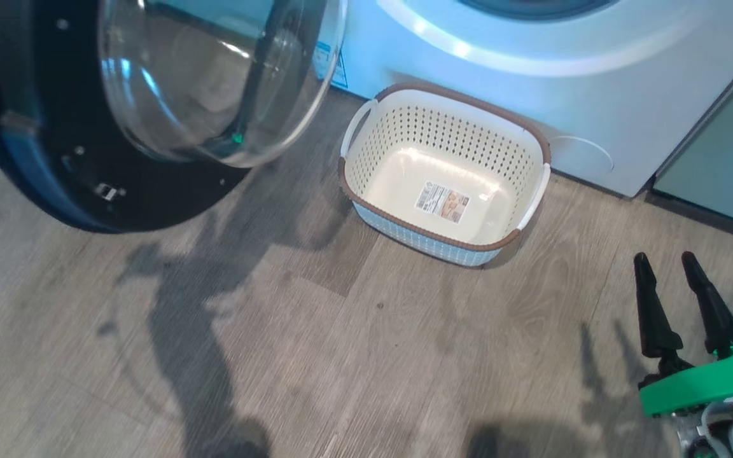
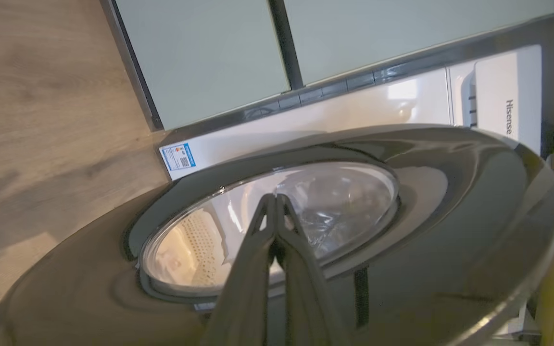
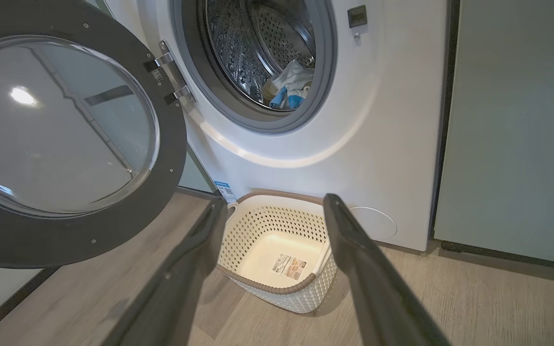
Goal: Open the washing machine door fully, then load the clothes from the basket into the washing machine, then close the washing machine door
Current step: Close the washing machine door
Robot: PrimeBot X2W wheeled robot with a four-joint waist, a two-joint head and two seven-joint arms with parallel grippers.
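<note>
Right end effector [image 3: 274, 198] gapes, dark and tapered; left end effector [image 2: 276, 197] pinched together — glossy round door [image 2: 450, 230]; perforated cream basket [image 3: 267, 223].

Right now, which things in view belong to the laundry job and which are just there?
Job: washing machine door, open; washing machine; clothes, in the drum; basket, empty; left pincer, shut; right pincer, open.
Just there: green cabinets; wooden floor.

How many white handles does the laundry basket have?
2. One handle is on the basket's left end, nearest the open door; the other is on its right end. Both ends show, so none seems hidden.
</note>
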